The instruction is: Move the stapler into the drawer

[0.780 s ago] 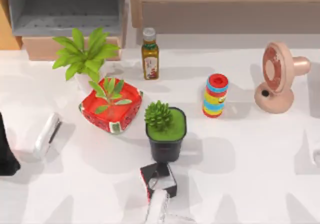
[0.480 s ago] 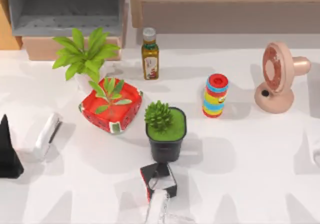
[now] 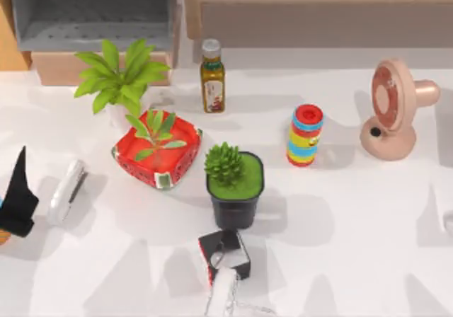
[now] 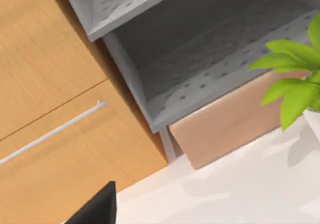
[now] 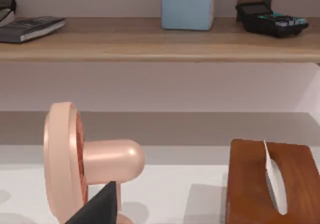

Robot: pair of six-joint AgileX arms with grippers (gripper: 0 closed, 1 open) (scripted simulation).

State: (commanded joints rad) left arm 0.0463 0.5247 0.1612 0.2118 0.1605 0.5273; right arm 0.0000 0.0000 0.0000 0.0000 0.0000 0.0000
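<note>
Stapler (image 3: pixel 66 191), white and slim with a dark strip along one side, lies flat on the white table (image 3: pixel 354 218) just to the right of my left gripper (image 3: pixel 17 202), apart from it. That claw shows from above as a dark pointed shape at the table's left edge; whether its fingers are open or closed I cannot tell. Beyond the claw, toward the far left corner of the table, stands the drawer (image 3: pixel 92 13), pulled open, with a grey floor and walls and a light tan front panel. The left wrist view looks into this drawer (image 4: pixel 210 69) beside an orange wooden cabinet front (image 4: pixel 55 114), with one dark finger (image 4: pixel 97 209) low in the picture.

Right of the stapler sit a red square planter (image 3: pixel 157 151) and a leafy green plant (image 3: pixel 117 76), then a black pot holding a succulent (image 3: pixel 233 186), an oil bottle (image 3: pixel 212 76), a striped ring stack (image 3: pixel 305 134) and a pink desk fan (image 3: pixel 393 108). A small black box with red edges (image 3: pixel 225 255) lies near the front edge.

My right gripper's state I cannot tell either; its wrist view shows the pink fan (image 5: pixel 85 159), a wooden tissue box (image 5: pixel 272 181) and a shelf (image 5: pixel 160 44) carrying a light blue box (image 5: pixel 187 6) and a calculator (image 5: pixel 270 19).
</note>
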